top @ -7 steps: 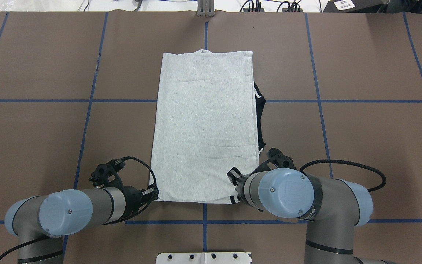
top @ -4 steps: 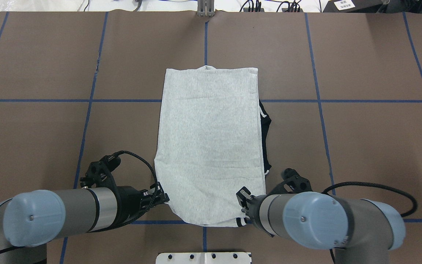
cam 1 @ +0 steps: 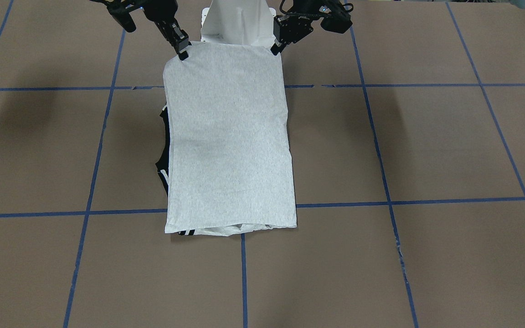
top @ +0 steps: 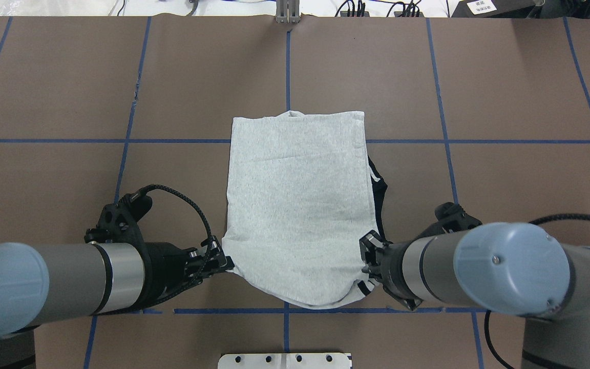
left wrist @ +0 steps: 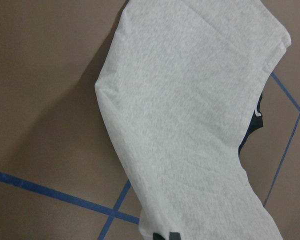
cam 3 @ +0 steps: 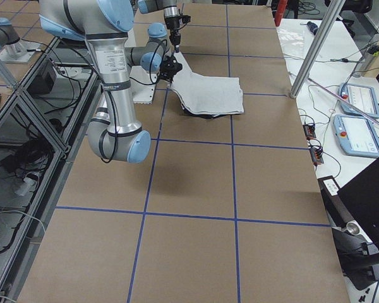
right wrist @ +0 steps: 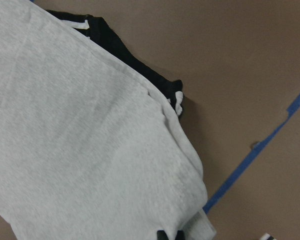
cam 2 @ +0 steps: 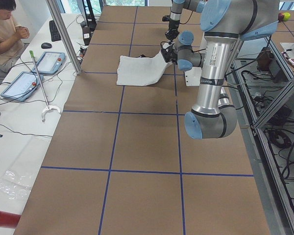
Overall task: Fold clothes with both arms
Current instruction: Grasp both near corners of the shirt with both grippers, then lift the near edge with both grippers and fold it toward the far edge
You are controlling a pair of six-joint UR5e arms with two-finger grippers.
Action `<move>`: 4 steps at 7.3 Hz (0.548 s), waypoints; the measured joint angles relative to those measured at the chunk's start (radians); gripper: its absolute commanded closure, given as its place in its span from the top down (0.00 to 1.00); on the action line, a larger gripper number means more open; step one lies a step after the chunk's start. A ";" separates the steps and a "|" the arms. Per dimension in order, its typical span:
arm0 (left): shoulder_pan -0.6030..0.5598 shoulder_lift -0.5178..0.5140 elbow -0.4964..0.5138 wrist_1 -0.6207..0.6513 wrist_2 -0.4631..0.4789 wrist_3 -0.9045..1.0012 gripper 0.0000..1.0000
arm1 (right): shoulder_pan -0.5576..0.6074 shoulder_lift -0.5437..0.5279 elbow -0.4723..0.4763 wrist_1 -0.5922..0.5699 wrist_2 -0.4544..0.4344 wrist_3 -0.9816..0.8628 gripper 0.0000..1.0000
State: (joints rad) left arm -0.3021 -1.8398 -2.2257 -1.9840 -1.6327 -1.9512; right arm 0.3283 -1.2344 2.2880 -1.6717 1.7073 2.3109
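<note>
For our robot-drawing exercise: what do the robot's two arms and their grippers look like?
The silver-and-grey jointed left arm and matching right arm are tubular, with rounded light-blue joint caps. A black braided cable loops from each wrist. The black left gripper and right gripper each have two slim fingers. Dark lettering runs down each upright segment.

The T-shirt is soft, matt, heather-grey knit cloth with black cloth trim. Matt brown paper covers the tabletop, crossed by smooth blue tape. The left arm and right arm show satin silver metal, matt grey tubes and smooth light-blue caps; the left end effector and right end effector are matt black.
</note>
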 measured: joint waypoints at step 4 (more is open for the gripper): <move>-0.147 -0.116 0.183 0.003 -0.018 0.088 0.00 | 0.210 0.171 -0.256 -0.002 0.063 -0.192 0.00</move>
State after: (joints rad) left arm -0.4496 -1.9556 -2.0423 -1.9808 -1.6504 -1.8632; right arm 0.5383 -1.0638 2.0315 -1.6737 1.7703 2.1193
